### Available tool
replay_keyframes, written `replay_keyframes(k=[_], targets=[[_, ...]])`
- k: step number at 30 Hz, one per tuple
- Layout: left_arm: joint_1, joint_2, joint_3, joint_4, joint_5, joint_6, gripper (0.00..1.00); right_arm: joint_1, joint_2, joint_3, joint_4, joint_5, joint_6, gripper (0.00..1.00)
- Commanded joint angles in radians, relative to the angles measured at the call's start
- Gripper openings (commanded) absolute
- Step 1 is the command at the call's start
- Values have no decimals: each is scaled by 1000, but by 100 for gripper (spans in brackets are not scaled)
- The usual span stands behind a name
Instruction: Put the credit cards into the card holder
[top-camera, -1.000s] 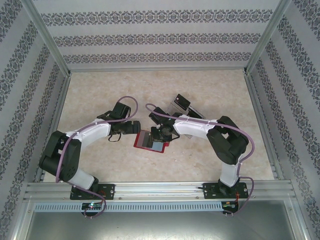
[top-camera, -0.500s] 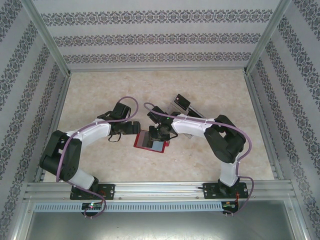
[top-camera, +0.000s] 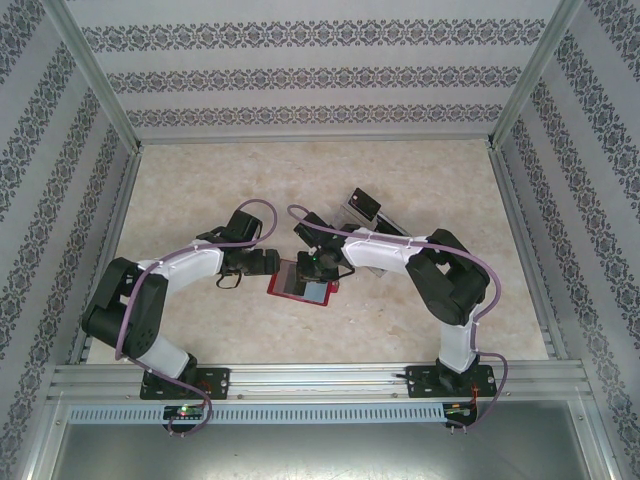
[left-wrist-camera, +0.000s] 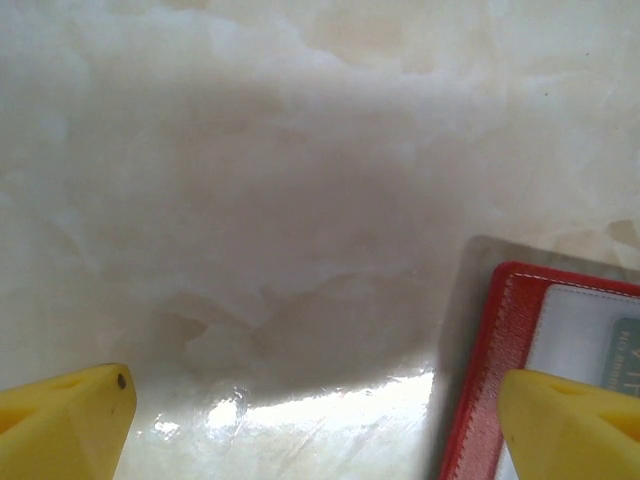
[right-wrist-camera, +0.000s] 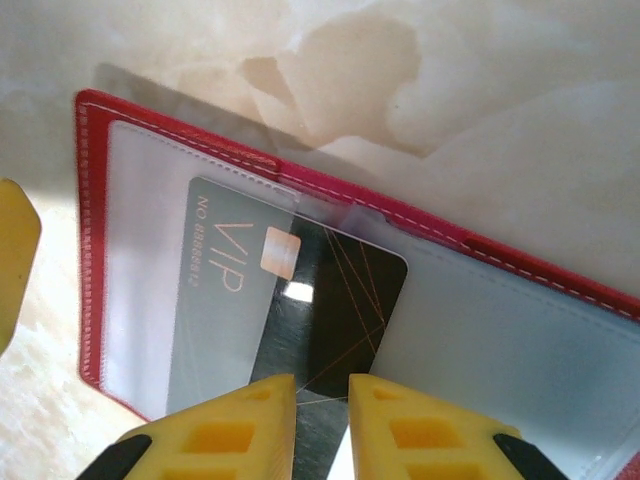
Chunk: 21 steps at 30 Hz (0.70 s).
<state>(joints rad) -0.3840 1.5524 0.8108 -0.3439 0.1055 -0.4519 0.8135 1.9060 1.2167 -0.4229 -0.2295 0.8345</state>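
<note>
The red wallet (top-camera: 305, 292) lies open and flat on the pale marbled table (top-camera: 200, 190), about midway between the two arms. Its long axis runs left to right, with the right end tipped slightly toward the arm bases.

The right gripper (right-wrist-camera: 322, 390) has its yellow fingers closed down to a narrow slit and pinches the near end of a black card (right-wrist-camera: 340, 300). The card's long axis runs straight out from the fingers, across the wallet's length and roughly parallel to its fold, so its far short edge points away from the gripper. The half with the "VIP" lettering and the number line sits under the clear pocket on the wallet's left panel (it looks grey through the plastic). The other half is still bare and black over the fold.

The left gripper (left-wrist-camera: 315, 425) sits low at the wallet's left end with its fingers spread wide and nothing between them. One fingertip (left-wrist-camera: 565, 420) is over the wallet's red corner and the other is over bare table. I cannot tell whether that fingertip is touching the leather.

Behind the right arm, a clear stand (top-camera: 372, 215) holds another dark card (top-camera: 362, 202).
</note>
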Motion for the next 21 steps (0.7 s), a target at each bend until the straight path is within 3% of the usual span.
replay_keyframes(k=[1,12,21], targets=[[12,20,-14,28,13,-4,93,-7,-37,-19,-10,5,8,22],[11,34,-32,47,22,-8,93,0,-41,-11,-1,1,18,23],[13,43,-41,63,36,-10,92,0,-103,-28,-17,22,20,31]])
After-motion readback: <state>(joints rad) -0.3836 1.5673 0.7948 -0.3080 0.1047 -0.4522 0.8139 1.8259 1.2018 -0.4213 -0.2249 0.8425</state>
